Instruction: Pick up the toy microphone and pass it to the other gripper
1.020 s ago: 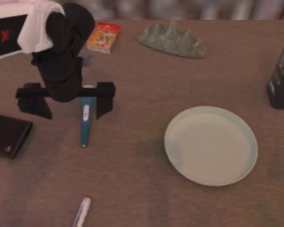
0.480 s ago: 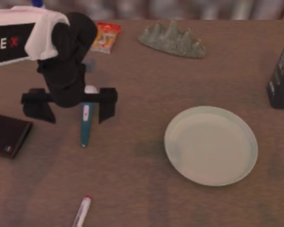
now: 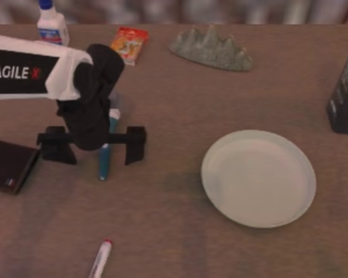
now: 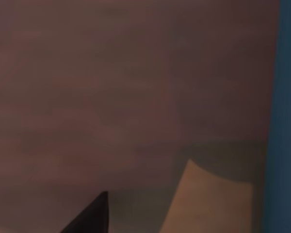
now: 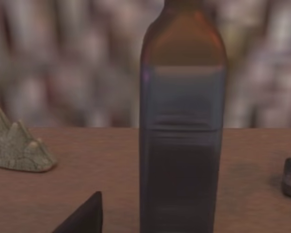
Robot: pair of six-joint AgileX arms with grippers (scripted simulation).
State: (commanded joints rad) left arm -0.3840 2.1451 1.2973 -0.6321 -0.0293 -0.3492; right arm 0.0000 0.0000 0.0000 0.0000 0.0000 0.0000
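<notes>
The toy microphone [image 3: 104,164] lies on the table left of centre; its teal handle shows below my left gripper, and its white head shows just right of the wrist. My left gripper [image 3: 97,146], black on the white AGILE X arm, stands open astride the handle, one finger on each side and apart from it. In the left wrist view the teal handle [image 4: 286,116] runs along one edge, with one black fingertip [image 4: 93,216] away from it. My right gripper is out of the top view; its wrist view shows a single fingertip [image 5: 85,218] with nothing in it.
A white plate [image 3: 258,179] lies right of centre. A dark bottle [image 3: 345,92] stands at the right edge, close before the right wrist camera [image 5: 182,145]. A grey rock [image 3: 211,49], orange packet [image 3: 129,43] and glue bottle [image 3: 51,26] line the back. Nearer are a black case [image 3: 8,165] and a red-capped marker [image 3: 100,258].
My left gripper has moved toward the table's near side and lower over the microphone. The white head, seen before, still shows beside the gripper. The microphone has not moved.
</notes>
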